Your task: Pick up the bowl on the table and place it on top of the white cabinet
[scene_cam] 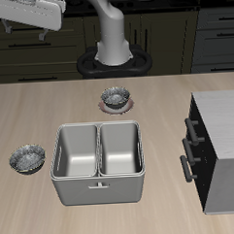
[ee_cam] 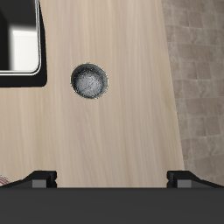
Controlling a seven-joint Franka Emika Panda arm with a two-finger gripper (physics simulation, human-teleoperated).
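Note:
The bowl (scene_cam: 27, 158) is small, grey and speckled, with no plate under it. It sits on the table (scene_cam: 51, 113) beside the grey basin, toward the front edge. It also shows in the wrist view (ee_cam: 90, 80). My gripper (scene_cam: 36, 14) hangs high above that side of the table, well clear of the bowl. In the wrist view my gripper (ee_cam: 112, 179) is open and empty, its fingertips (ee_cam: 39, 178) wide apart. The white cabinet (scene_cam: 225, 142) stands at the far end of the table from the bowl, with a pale top and black bar handles.
A grey two-compartment basin (scene_cam: 99, 161) stands mid-table between the bowl and the cabinet; its corner shows in the wrist view (ee_cam: 17, 35). A like bowl on a reddish disc (scene_cam: 115, 98) sits farther back near the robot's base (scene_cam: 114, 59).

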